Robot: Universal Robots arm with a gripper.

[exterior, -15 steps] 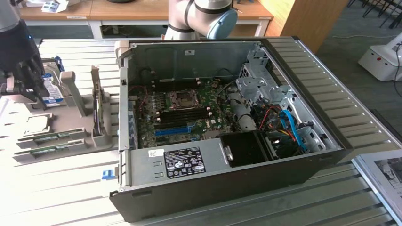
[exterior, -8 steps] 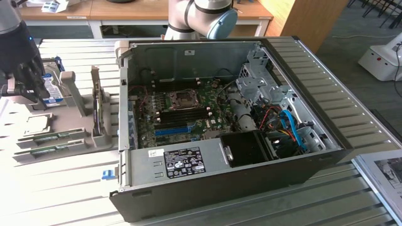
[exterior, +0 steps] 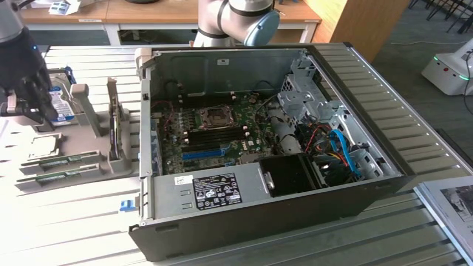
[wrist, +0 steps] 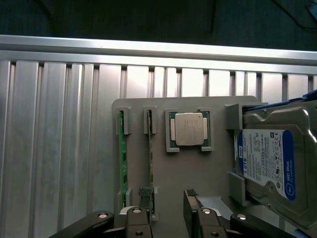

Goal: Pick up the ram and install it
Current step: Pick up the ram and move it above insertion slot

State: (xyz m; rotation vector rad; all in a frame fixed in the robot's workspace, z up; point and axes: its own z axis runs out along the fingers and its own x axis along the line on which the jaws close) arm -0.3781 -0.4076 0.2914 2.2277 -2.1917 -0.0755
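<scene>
Gripper point(wrist: 167, 197) is held over grey holder tray point(wrist: 198, 173), fingers spread apart, nothing gripped; the ram point(wrist: 150, 148) is stood on edge in clips btwn CPU point(wrist: 188, 129) and outer ram stick point(wrist: 120, 153), which is set along the tray's edge farthest from HDD point(wrist: 270, 158); one fingertip point(wrist: 144, 192) is seen right by the ram's end.

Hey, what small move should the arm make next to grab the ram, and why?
Probably nudge the open gripper sideways until the nearer ram stick sits midway between its fingers; right now that stick lies beside one fingertip, off centre, seated in the grey holder.
</scene>
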